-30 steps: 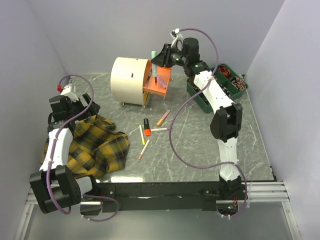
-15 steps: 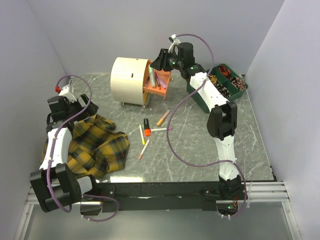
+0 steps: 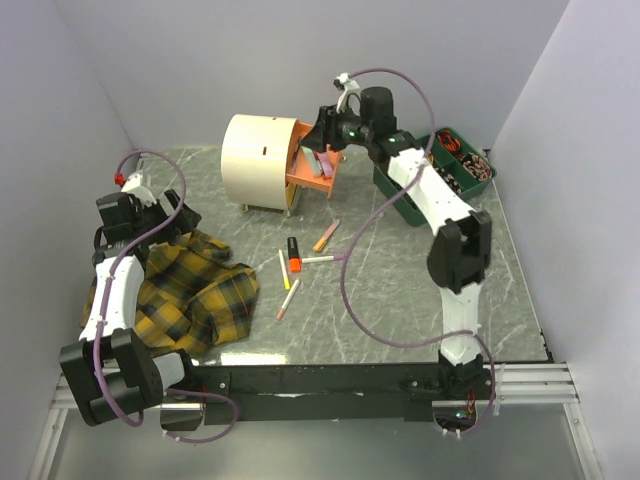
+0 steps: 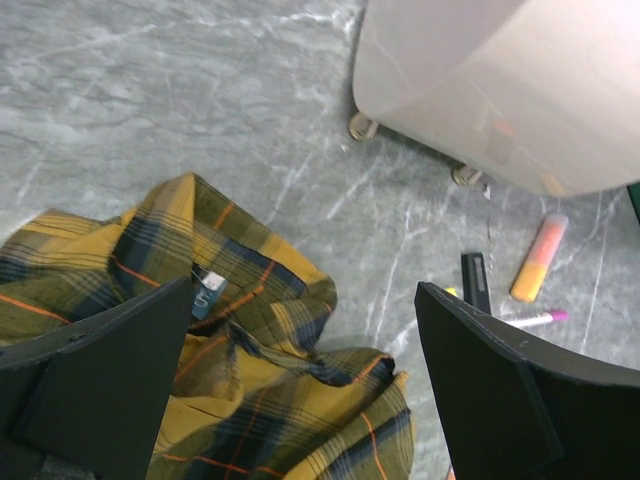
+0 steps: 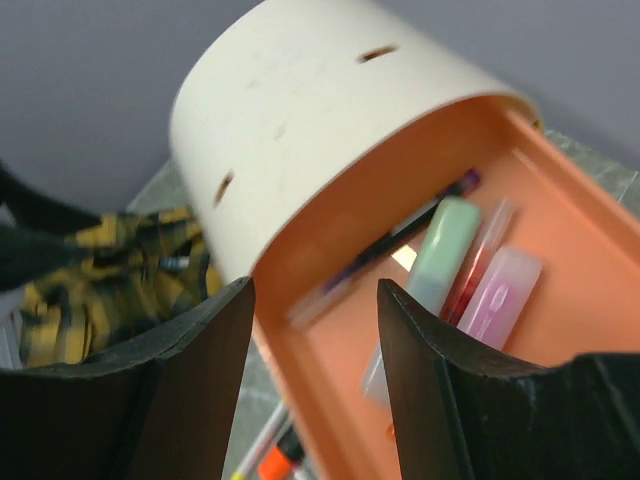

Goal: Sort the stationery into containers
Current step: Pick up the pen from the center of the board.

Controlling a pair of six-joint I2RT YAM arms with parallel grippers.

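The cream drum chest (image 3: pixel 256 160) stands at the back with its orange drawer (image 3: pixel 318 178) pulled out. My right gripper (image 3: pixel 324 137) hovers open and empty over the drawer (image 5: pixel 330 400). In the drawer lie a green highlighter (image 5: pixel 443 252), a pink highlighter (image 5: pixel 502 295), a red pen (image 5: pixel 481 258) and a dark pen (image 5: pixel 405 235). On the table lie an orange highlighter (image 3: pixel 325 236), a black-orange marker (image 3: pixel 294 254) and several thin pens (image 3: pixel 285 271). My left gripper (image 3: pixel 150 213) is open over the plaid cloth (image 3: pixel 195 290).
A green bin (image 3: pixel 398 195) with small parts stands at the back right, beside the right arm. In the left wrist view the cloth (image 4: pixel 230 380) lies under the open fingers (image 4: pixel 500 400), with the chest (image 4: pixel 480 90) and the orange highlighter (image 4: pixel 540 258) beyond.
My right gripper held the green highlighter upright over the orange drawer, lowered it and let it go. The highlighter now lies in the drawer. The left arm has not moved.
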